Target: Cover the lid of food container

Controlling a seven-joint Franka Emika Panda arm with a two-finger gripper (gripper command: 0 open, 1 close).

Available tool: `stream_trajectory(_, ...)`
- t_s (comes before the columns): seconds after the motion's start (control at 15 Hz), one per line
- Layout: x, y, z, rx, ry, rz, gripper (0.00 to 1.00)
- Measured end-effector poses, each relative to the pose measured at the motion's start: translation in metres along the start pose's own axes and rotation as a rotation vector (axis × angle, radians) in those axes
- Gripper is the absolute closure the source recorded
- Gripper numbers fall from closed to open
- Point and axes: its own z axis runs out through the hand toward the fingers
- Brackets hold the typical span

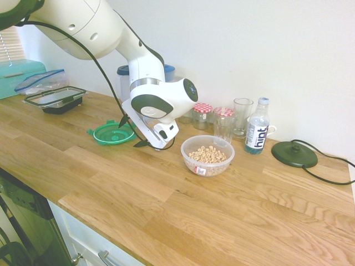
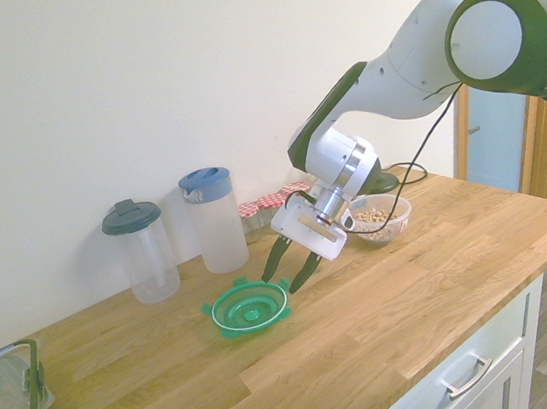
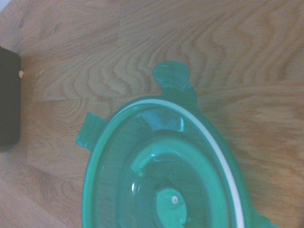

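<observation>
One food container (image 1: 207,155) of cereal rings — lid (image 1: 113,133) apart, hand (image 2: 288,267) open, empty.

The pale oak-plank wooden counter (image 1: 166,205) is showing a smooth, lightly sheened finish with clear grain. The round green plastic lid (image 2: 250,307) is looking glossy and slightly translucent, catching small highlights in the wrist view. The small round clear plastic bowl (image 1: 207,155) of matt cereal rings is shining. The white robot arm's shell (image 1: 83,25) is gleaming like smooth, hard plastic.
</observation>
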Motion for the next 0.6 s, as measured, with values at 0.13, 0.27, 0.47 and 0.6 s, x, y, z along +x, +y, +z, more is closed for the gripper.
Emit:
stream_trajectory(0.13, -0.003, -0.005, 0.01, 0.019, 0.0, 0.005, 0.0)
stream_trajectory(0.27, -0.006, -0.011, 0.022, 0.044, -0.005, 0.012, 0.0)
stream_trajectory(0.47, -0.011, -0.021, 0.037, 0.055, -0.013, 0.008, 1.0)
stream_trajectory(0.6, -0.012, -0.025, 0.042, 0.059, -0.02, 0.006, 1.0)
